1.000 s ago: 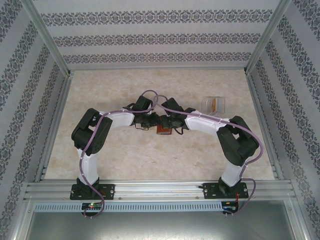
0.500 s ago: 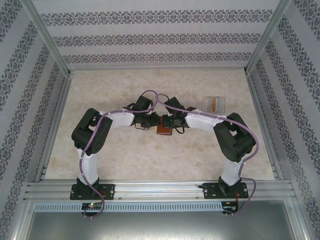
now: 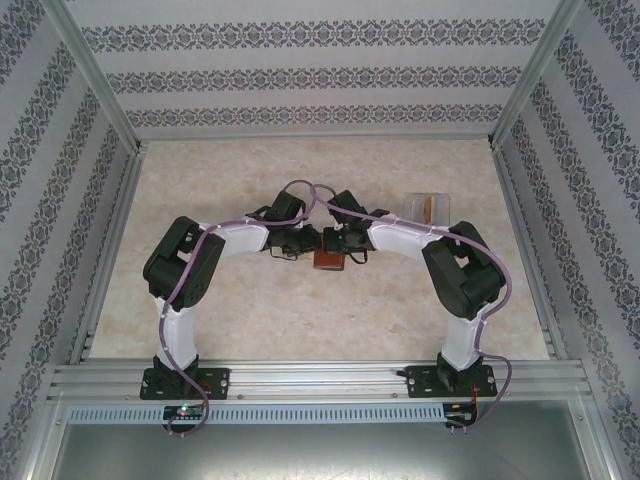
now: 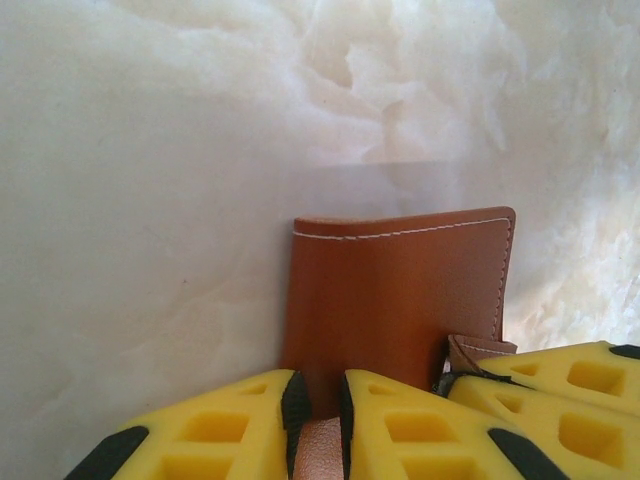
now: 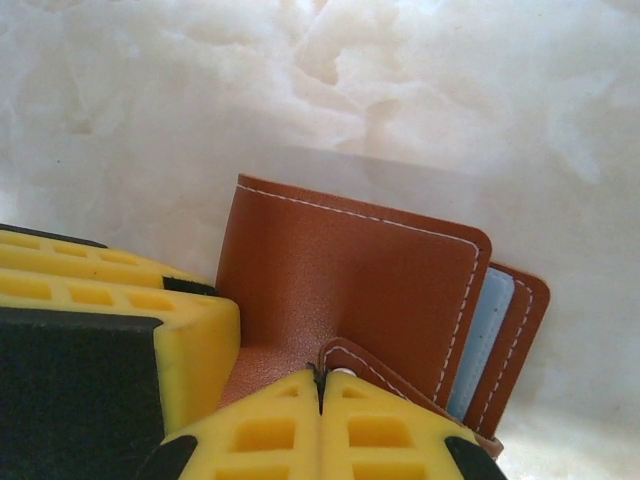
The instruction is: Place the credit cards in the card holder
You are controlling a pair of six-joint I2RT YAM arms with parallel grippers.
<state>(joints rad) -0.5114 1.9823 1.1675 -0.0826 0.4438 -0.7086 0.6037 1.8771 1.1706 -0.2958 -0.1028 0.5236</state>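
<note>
The card holder (image 3: 327, 259), a reddish-brown leather wallet with white stitching, lies on the table's middle between both arms. In the left wrist view my left gripper (image 4: 318, 420) is partly open at the near flap of the card holder (image 4: 400, 290). My right gripper (image 5: 320, 400) is shut, its tips pinching the snap strap (image 5: 400, 375) of the card holder (image 5: 340, 290). A blue-grey credit card (image 5: 483, 340) sits between the wallet's flaps, only its edge showing. The right gripper's fingers (image 4: 560, 390) also show beside the strap.
A clear plastic box (image 3: 427, 208) with an orange card edge inside stands at the back right, behind the right arm. The marbled table (image 3: 250, 320) is bounded by metal rails and patterned walls. The left gripper's finger (image 5: 100, 340) crowds the wallet's left side.
The right arm's elbow has drifted slightly left and back. Both grippers stay at the card holder, and the left arm has not moved.
</note>
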